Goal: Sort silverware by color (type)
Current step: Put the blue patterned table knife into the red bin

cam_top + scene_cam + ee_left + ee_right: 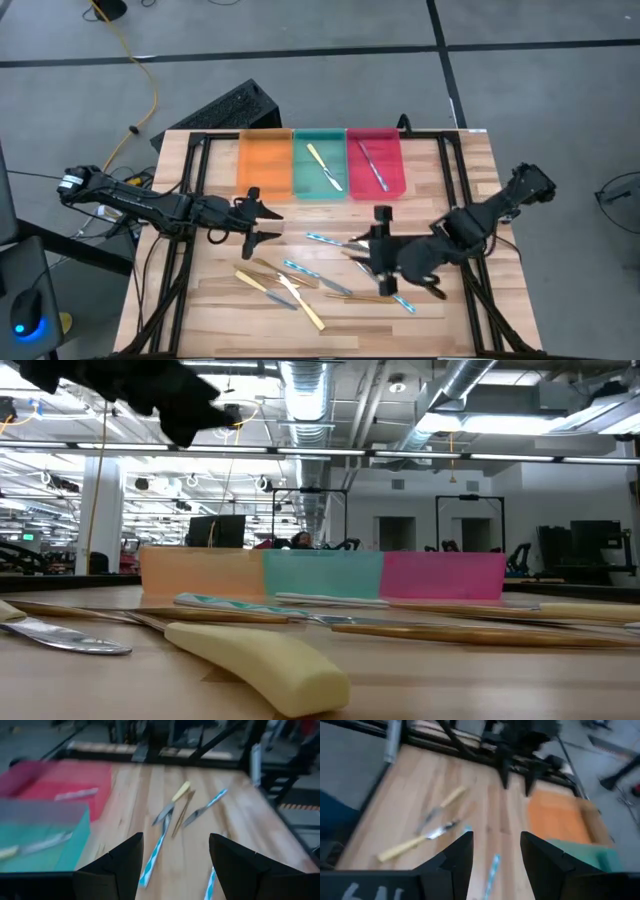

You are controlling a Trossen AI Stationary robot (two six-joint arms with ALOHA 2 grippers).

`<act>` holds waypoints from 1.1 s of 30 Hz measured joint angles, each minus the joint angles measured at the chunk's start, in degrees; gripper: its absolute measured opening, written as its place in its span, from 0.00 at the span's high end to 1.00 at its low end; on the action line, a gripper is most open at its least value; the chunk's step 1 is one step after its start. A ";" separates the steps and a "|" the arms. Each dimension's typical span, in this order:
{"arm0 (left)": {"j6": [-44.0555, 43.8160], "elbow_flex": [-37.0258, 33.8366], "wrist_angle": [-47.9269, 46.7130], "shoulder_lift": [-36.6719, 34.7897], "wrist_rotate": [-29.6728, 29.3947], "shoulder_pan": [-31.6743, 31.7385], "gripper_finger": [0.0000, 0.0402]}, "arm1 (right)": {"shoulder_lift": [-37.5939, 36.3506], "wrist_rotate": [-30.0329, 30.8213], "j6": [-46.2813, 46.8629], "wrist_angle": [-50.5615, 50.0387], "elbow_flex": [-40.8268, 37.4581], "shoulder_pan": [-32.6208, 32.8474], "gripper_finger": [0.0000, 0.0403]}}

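Silverware lies scattered on the wooden table's near half: blue-striped pieces (325, 240) (300, 270), yellow-handled ones (306, 306) (262, 660) and thin bronze ones (356, 296). One yellow-handled piece (324, 166) lies in the green tray (320, 190). One blue-striped piece (372, 165) lies in the red tray (376, 188). The orange tray (264, 160) holds nothing. My left gripper (268, 218) (175, 855) hovers open, left of the pile and in front of the orange tray. My right gripper (372, 252) (496, 850) hovers open over the pile's right side. Neither has anything between its fingers.
The three trays stand side by side at the table's far edge (320, 575). A black frame (190, 200) runs along the table's left, right and far sides. Bare wood shows between the pile and the trays.
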 joint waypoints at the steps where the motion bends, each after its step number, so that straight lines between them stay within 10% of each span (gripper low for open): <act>1: 0.39 0.00 1.17 0.00 0.46 0.00 0.48 | -1.09 0.01 0.00 3.03 -2.30 -0.03 0.54; 14: -0.34 0.00 0.39 0.00 6.59 -0.52 0.48 | -12.73 -0.17 8.23 37.27 -33.71 -1.69 0.54; 33: 0.65 0.02 -7.51 9.63 0.19 -6.84 0.48 | -5.76 -0.34 13.08 40.97 -37.18 -4.08 0.54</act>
